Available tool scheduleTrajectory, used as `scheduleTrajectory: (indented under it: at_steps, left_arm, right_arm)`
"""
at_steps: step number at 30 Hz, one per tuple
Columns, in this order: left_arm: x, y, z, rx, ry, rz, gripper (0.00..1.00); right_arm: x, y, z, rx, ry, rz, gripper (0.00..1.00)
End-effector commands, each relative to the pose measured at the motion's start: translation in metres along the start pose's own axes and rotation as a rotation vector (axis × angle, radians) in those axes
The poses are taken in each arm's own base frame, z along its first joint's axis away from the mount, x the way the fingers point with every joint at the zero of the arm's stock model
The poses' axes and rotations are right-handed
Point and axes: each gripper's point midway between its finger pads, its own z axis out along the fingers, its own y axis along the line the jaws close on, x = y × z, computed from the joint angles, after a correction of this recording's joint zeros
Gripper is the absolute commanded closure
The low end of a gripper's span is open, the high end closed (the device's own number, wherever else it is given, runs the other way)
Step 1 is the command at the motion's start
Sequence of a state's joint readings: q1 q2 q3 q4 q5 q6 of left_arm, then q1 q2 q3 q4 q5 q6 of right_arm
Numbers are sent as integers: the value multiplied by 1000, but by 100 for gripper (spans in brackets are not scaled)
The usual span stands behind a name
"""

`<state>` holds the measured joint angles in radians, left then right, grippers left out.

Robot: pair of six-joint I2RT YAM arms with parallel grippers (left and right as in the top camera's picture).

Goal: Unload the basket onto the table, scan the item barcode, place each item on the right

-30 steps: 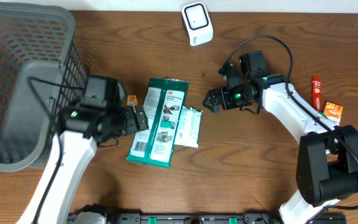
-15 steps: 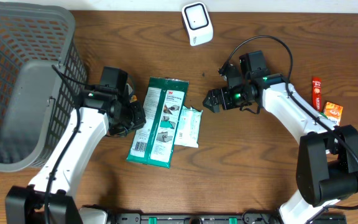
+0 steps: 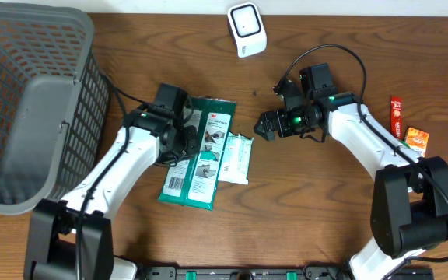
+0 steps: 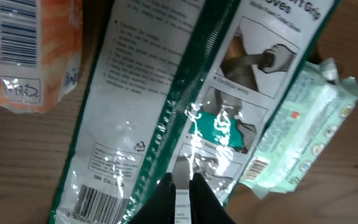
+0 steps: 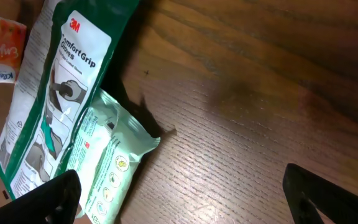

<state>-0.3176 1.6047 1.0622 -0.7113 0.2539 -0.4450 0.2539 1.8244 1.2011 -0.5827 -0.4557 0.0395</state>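
A green and white glove package [image 3: 201,152] lies flat on the wooden table, its barcode [image 4: 95,202] at the near end. A pale green wipes pack [image 3: 234,158] rests against its right side. The white scanner [image 3: 246,29] stands at the back. My left gripper [image 3: 185,143] is over the package's left half, and in the left wrist view the left gripper [image 4: 182,186] has its jaws shut with only a sliver between them. My right gripper [image 3: 263,126] stands open just right of the wipes pack [image 5: 114,162], nothing between its fingers [image 5: 58,193].
A grey mesh basket [image 3: 37,101] fills the left of the table. An orange tissue pack [image 4: 33,50] lies left of the package. A red stick [image 3: 396,117] and a small orange packet [image 3: 417,138] sit at the far right.
My left arm has swung right from beside the basket to over the glove package, and its gripper has gone from open to shut. The right arm has not moved.
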Motion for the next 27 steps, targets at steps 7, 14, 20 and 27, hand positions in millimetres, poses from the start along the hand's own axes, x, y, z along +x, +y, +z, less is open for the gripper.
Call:
scheduleTrajectory:
  at_steps: [7, 14, 20, 27]
  left_arm:
    - [2, 19, 27, -96, 33, -11, 83]
    - [8, 28, 49, -129, 93, -22, 83]
    - [3, 25, 46, -120, 79, -3, 92]
    - [-8, 8, 11, -62, 1, 19, 92]
  right_arm:
    - [2, 5, 0, -9, 4, -19, 1]
    - [3, 8, 2, -12, 9, -26, 1]
    - [8, 9, 2, -12, 29, -18, 1]
    - [32, 12, 2, -11, 122, 16, 1]
